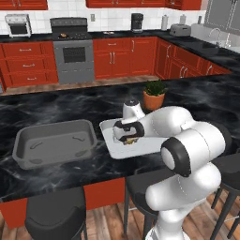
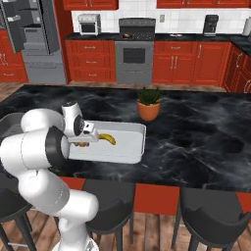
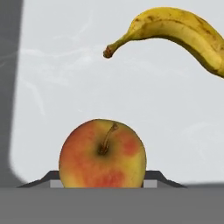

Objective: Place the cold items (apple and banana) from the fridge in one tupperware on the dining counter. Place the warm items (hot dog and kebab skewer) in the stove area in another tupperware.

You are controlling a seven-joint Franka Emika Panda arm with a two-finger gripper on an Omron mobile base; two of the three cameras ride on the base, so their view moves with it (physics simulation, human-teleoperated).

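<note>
Two cold items in white tub (image 2: 128,147): apple (image 3: 103,154), banana (image 3: 175,30). Apple sits between gripper (image 3: 103,183) fingers; grip or release cannot be told. Judged firm, smooth, round, bruisable: hold across widest girth.

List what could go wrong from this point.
1. The apple sits between the fingertips low inside the white tupperware; released, it may roll into the banana.
2. The gripper is low inside the tupperware, so a sideways retreat could hit its wall.
</note>
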